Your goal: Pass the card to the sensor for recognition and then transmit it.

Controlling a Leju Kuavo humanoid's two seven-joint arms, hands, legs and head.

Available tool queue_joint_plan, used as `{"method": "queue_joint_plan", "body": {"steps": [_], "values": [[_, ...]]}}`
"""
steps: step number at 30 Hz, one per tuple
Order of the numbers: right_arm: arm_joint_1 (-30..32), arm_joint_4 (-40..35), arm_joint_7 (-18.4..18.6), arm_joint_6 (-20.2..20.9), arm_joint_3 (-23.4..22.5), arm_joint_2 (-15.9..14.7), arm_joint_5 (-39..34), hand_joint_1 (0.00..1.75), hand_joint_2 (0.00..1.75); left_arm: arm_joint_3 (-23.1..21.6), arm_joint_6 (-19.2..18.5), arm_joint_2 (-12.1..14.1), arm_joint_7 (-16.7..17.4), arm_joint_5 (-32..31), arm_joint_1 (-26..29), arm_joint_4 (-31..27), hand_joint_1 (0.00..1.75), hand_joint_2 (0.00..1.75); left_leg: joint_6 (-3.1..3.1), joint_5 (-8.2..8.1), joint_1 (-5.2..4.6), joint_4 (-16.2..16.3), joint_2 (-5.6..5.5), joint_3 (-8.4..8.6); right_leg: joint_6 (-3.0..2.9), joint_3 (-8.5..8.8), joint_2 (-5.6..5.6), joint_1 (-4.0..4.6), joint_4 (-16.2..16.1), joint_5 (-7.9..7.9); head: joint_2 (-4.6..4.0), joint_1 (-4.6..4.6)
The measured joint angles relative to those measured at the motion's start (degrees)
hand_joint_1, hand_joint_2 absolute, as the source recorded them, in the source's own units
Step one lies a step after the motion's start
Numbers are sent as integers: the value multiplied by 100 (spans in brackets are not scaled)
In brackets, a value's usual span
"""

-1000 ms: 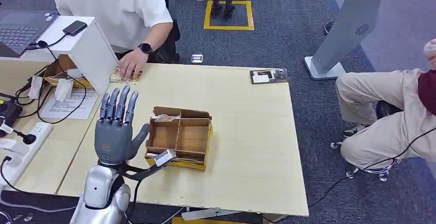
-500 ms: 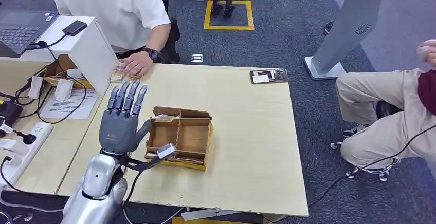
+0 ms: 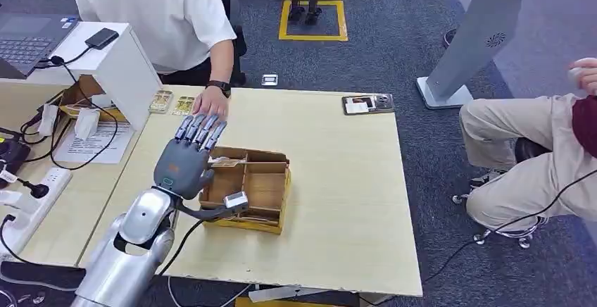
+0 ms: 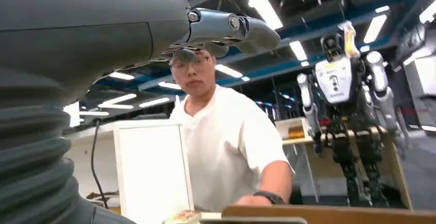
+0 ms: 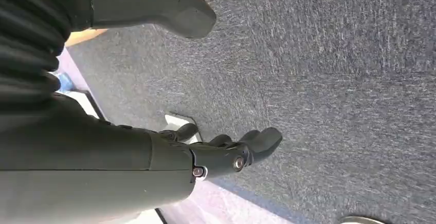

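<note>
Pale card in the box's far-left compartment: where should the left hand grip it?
Probably its upper edge, pinched from above: the card seems to lean on the far wall of the box, and walls block the sides. The left hand hovers open nearby.

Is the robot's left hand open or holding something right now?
Open. The left hand hovers by the cardboard box's far-left corner, fingers extended and apart, nothing in them.

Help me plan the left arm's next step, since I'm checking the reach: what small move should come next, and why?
Probably ease the left hand right and down toward the wooden box. The hand hovers open by the box's far-left corner, fingers spread and holding nothing, so no card has been picked up yet. A person's hand rests on the table just beyond, so keep the move short.
</note>
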Motion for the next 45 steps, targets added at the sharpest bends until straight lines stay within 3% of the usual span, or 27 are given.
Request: {"method": "queue_joint_plan", "body": {"steps": [9, 20, 21, 22, 23, 32, 45], "values": [[12, 0, 4, 0, 0, 0, -39, 0, 175, -131, -156, 304, 0, 184, -34, 315, 0, 175, 0, 0, 0, 0, 1, 0, 0, -1, 2, 0, 0, 0, 0, -2], [17, 0, 2, -2, 0, 0, -48, 0, 175, -208, -101, 417, 98, 313, -32, 387, 0, 175, 0, 0, 0, 0, 0, -1, 0, 0, 1, 0, 0, 0, 0, -2], [18, 0, 2, -2, 0, 0, -48, 0, 175, -212, -94, 418, 98, 324, -29, 387, 51, 175, 0, 0, 0, 0, 0, -1, 0, 0, 1, 0, 0, 0, 2, 0], [18, 0, 2, -2, 0, 0, -48, 0, 175, -212, -88, 418, 98, 339, -27, 387, 169, 175, 0, 0, 0, 0, 0, -1, 0, 0, 1, 0, 0, 0, 0, -2], [17, 0, 2, -2, 0, 0, -48, 0, 175, -216, -86, 415, 98, 354, -26, 387, 175, 175, 0, 0, 0, 0, 0, -1, 0, 0, 1, 0, 0, 0, 0, 0], [17, 0, -2, -2, 4, 0, -79, 0, 175, -293, -55, 463, 8, 529, -1, 387, 175, 175, 0, 0, 0, 0, 0, -1, 0, 0, 1, 0, 0, 0, 0, -2], [14, 0, -44, -2, 48, 0, -109, 0, 175, -420, -414, 658, -497, 1091, 191, 479, 175, 175, 0, 0, 1, 0, 0, -3, 0, -1, 0, 0, 0, 0, 0, -2]]}}
